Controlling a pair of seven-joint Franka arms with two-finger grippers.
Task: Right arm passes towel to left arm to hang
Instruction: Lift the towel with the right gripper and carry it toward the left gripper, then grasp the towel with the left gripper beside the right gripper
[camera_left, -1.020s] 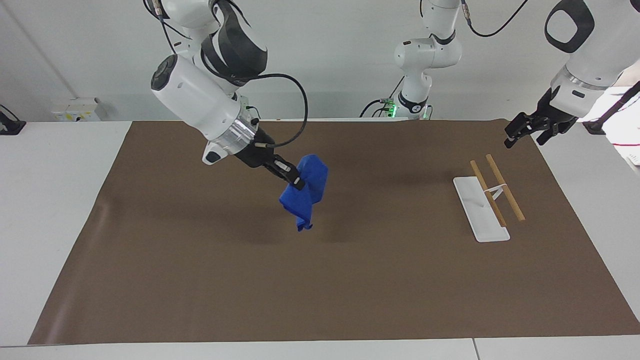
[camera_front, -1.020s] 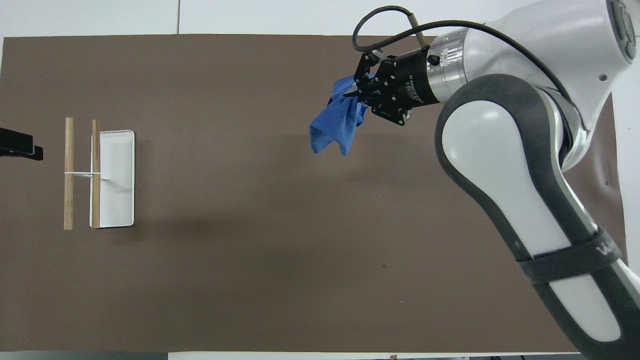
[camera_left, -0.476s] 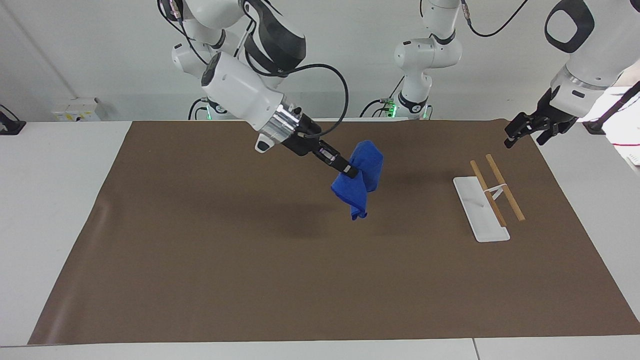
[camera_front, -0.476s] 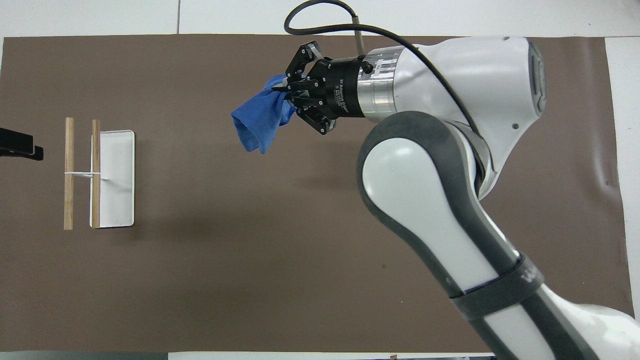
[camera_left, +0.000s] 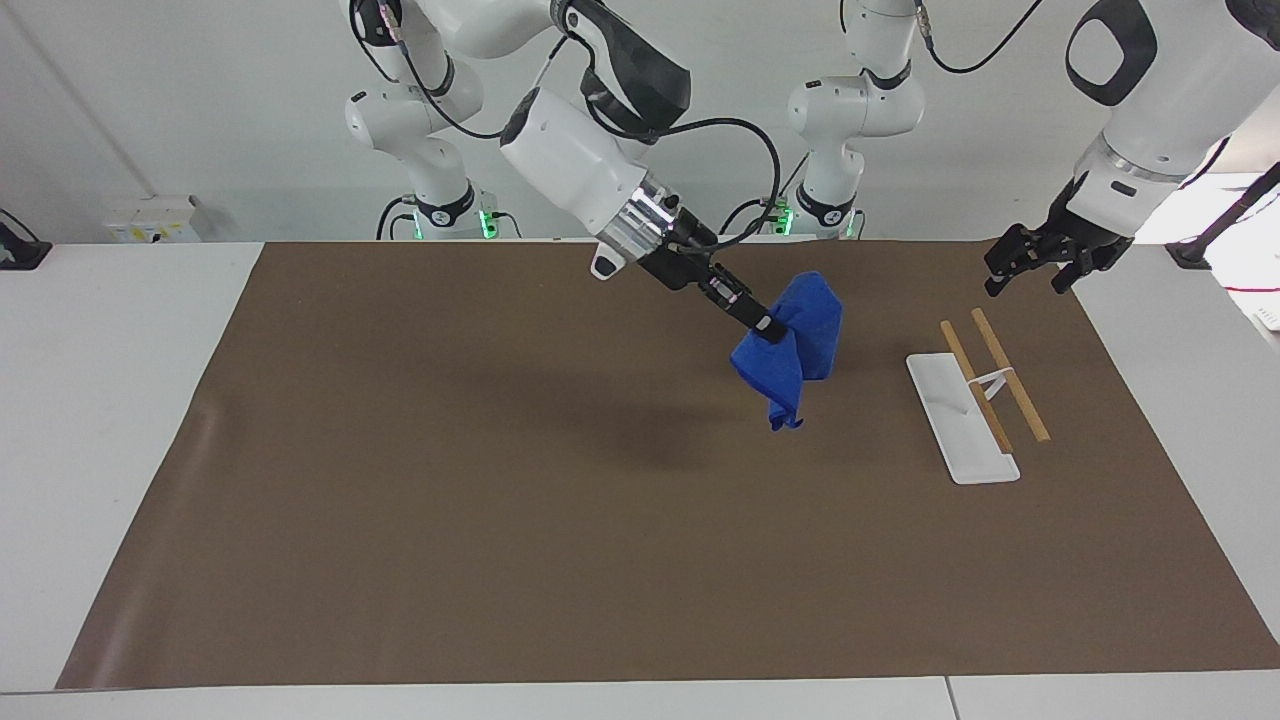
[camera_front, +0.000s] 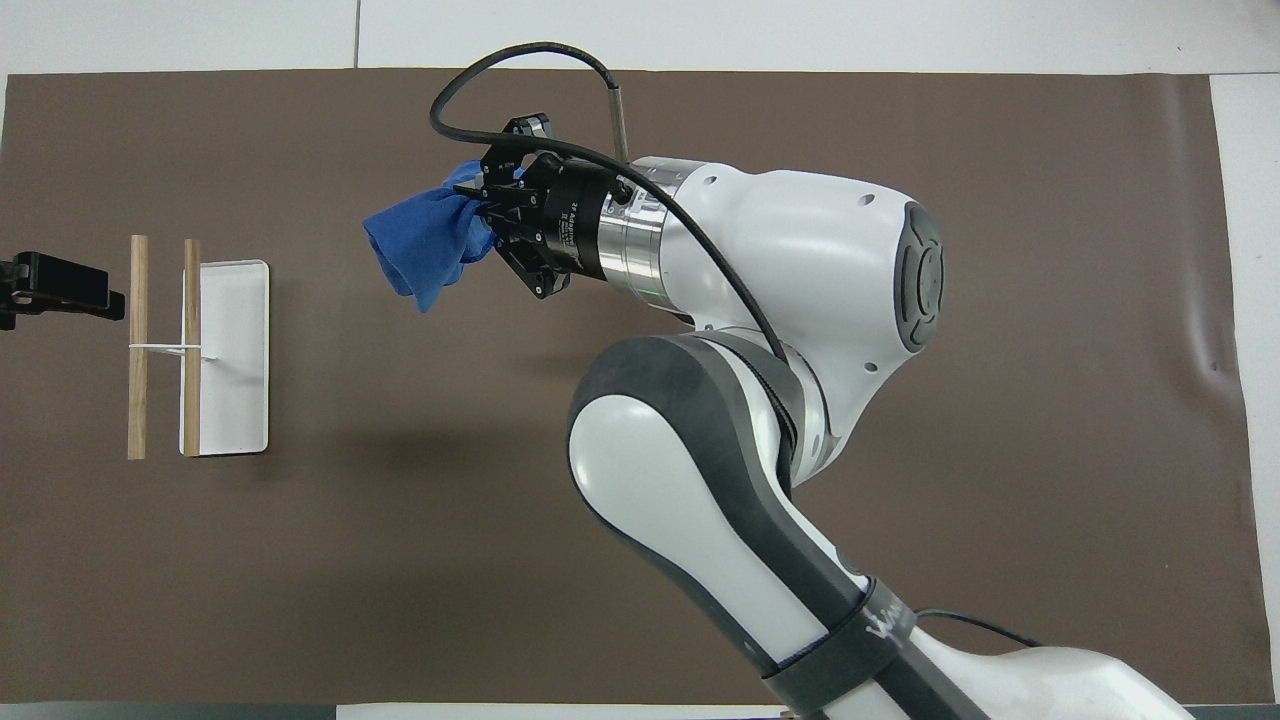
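Royal-blue towel (camera_left: 792, 352) hangs bunched and folded over our brown mat (camera_left: 500, 500), pinched in our right gripper (camera_left: 768, 330); our left gripper (camera_left: 1035, 262), fingers spread, hovers near the rack (camera_left: 975, 400).

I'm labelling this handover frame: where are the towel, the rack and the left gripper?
towel (camera_left: 795, 340): facing view, middle of bunched cloth.
rack (camera_left: 960, 425): facing view, bare white base.
left gripper (camera_left: 1000, 280): facing view, between the fingertips.
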